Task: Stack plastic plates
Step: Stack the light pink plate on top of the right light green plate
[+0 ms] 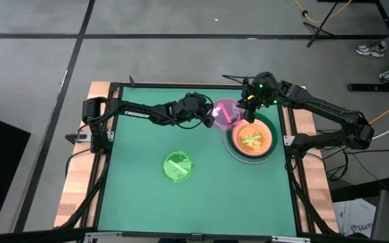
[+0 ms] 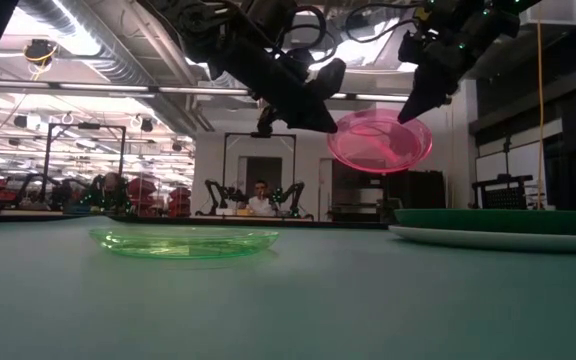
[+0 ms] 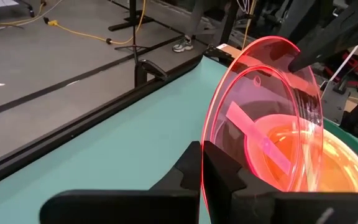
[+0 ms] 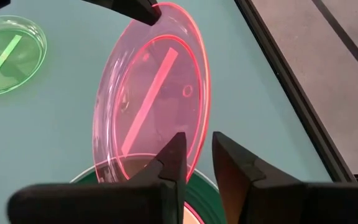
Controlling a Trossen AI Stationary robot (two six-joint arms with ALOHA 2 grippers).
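A translucent pink plate [image 1: 227,113] with a centre bar hangs in the air left of the stack. My left gripper [image 1: 206,115] is shut on it. My right gripper [image 1: 247,108] comes at the plate's opposite rim from the right, pointing down at a slant. It is nearly shut, one finger on each side of that rim [image 4: 193,146]. The stack [image 1: 252,138] has a pink-rimmed orange plate with a lime bar on top of a dark green plate [image 1: 270,127], and a pale plate [image 2: 488,238] shows under them. A lime green plate [image 1: 178,166] lies flat on the mat, nearer the front. My left gripper pinches the pink plate's rim [image 3: 205,155] on the side toward the table's left, between its two fingers, which come in nearly level from the left. The plate is lifted clear of the table, a little tilted. My right gripper has one fingertip [image 4: 178,149] right at the rim; I cannot tell whether it touches.
The green mat [image 1: 140,196] has a dark raised frame around it, with wooden table edges outside. People and other robot arms show in the room beyond the far edge.
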